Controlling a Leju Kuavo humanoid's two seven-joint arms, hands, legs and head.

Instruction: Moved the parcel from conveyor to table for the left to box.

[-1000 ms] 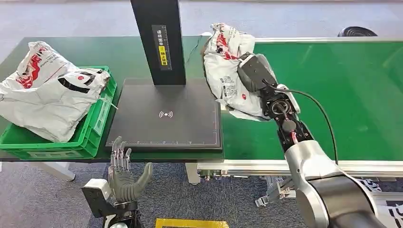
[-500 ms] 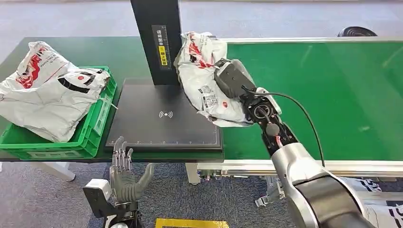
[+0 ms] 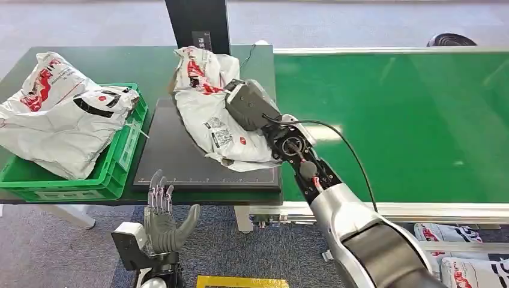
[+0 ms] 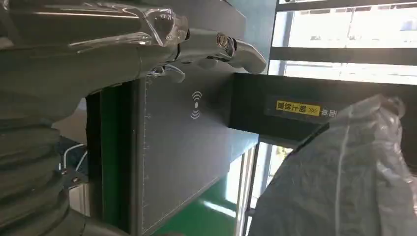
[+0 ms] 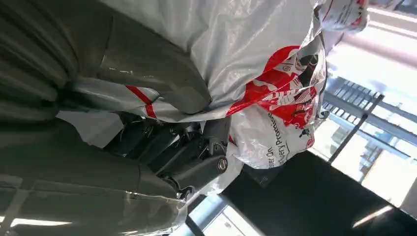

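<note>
A white plastic parcel [image 3: 207, 108] with red print hangs over the black scanner pad [image 3: 174, 159] on the table, gripped by my right hand [image 3: 249, 105]. In the right wrist view the thumb [image 5: 162, 73] and dark fingers [image 5: 189, 157] pinch the parcel [image 5: 265, 73] between them. My left hand [image 3: 162, 219] stands below the table's front edge, fingers spread, holding nothing. The left wrist view shows its fingers [image 4: 231, 46] before the scanner pad [image 4: 187, 147], with the parcel [image 4: 339, 182] beyond.
A green crate [image 3: 117, 162] at the table's left holds another white parcel [image 3: 60, 114]. A black scanner post [image 3: 198, 24] rises behind the pad. The green conveyor belt [image 3: 408, 120] stretches to the right. More parcels [image 3: 459, 258] lie on the floor at the lower right.
My right hand has carried the parcel leftward off the conveyor and over the scanner pad. The left hand has shifted slightly right below the table edge.
</note>
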